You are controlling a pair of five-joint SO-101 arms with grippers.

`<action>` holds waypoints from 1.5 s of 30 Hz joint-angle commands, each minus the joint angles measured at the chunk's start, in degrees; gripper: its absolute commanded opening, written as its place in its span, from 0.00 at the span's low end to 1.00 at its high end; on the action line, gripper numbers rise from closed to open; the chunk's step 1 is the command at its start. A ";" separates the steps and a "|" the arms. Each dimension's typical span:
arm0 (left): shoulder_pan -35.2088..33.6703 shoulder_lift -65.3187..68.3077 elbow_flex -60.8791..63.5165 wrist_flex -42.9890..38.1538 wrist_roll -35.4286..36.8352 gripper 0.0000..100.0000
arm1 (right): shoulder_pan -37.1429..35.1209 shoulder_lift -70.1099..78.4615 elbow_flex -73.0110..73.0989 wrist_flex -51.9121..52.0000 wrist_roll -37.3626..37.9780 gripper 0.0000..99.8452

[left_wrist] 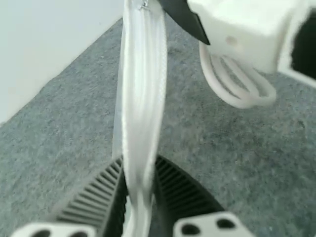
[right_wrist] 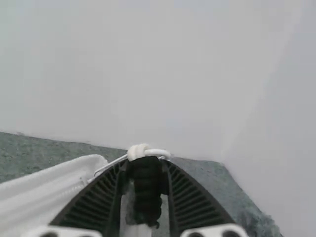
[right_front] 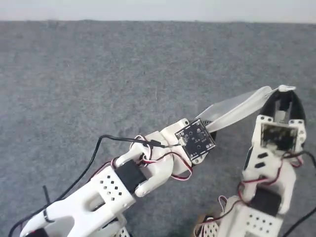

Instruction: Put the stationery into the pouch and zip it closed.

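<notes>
A white translucent pouch hangs stretched in the air between the two arms, above the grey carpet. My left gripper is shut on one end of the pouch, whose zipper runs along its length toward the other arm. At the far end my right gripper is shut on the zipper pull, a white cord loop with a small metal tab, beside the pouch's corner. The stationery cannot be made out.
Grey carpet covers the table up to a pale wall at the back. The right arm's white body and a loop of white cable hang close over the pouch. Black and red cables trail along the left arm.
</notes>
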 commanded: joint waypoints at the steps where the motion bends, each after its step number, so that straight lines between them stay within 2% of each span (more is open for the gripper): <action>1: -0.35 -0.79 1.10 0.26 1.14 0.01 | 6.29 9.71 -8.09 -2.24 -2.20 0.01; 8: -0.35 -0.79 1.10 0.35 1.14 0.01 | 9.27 18.86 -12.13 -2.24 -2.99 0.01; 16: -0.35 -0.79 1.01 0.35 1.14 0.01 | 8.13 15.87 -12.40 1.54 -2.81 0.01; 20: -0.35 -0.79 0.66 0.35 0.97 0.01 | 4.53 12.44 -12.40 5.76 -2.64 0.03; 26: -2.90 -0.79 0.66 0.18 1.32 0.07 | -2.15 4.79 -12.40 16.13 -2.55 0.24; 34: -3.34 -0.79 0.57 0.09 3.52 0.11 | -14.37 -4.53 -13.10 28.62 2.64 0.25; 37: -6.33 -0.79 -1.01 0.35 3.69 0.11 | -17.80 -5.05 -16.97 35.91 4.66 0.25; 41: -13.71 -0.79 -4.26 0.53 5.45 0.10 | -20.26 -5.05 -24.62 45.32 5.10 0.25; 45: -20.92 -0.79 -9.54 5.54 9.05 0.11 | -21.41 -5.05 -30.15 51.91 5.10 0.25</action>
